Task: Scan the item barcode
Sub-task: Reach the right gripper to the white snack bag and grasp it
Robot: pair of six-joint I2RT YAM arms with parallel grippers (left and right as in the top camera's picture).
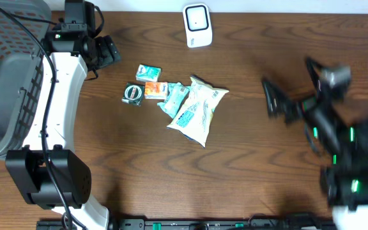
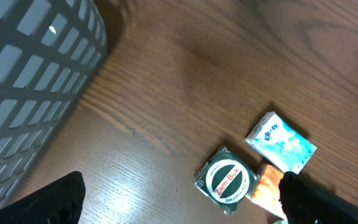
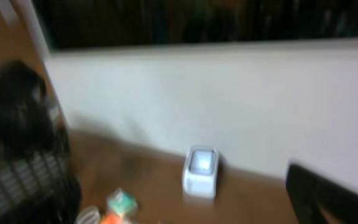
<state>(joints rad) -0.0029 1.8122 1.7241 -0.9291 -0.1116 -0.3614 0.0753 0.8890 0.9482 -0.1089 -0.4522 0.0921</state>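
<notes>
Overhead: Zam-Buk tin (image 1: 132,93), tissue pack (image 1: 148,72), orange packet (image 1: 153,90) and white pouch (image 1: 198,110) clustered on the desk (image 1: 248,179), well short of the barcode scanner (image 1: 197,25), grey basket (image 1: 5,76) at left; left gripper (image 1: 110,52) near the cluster, right gripper (image 1: 275,101) blurred, jaws of both spread wide, holding nothing. Left wrist: "Zam-Buk" legible on the tin, tissue pack just beside. Right wrist: scanner blurred against a white wall (image 3: 229,93).
</notes>
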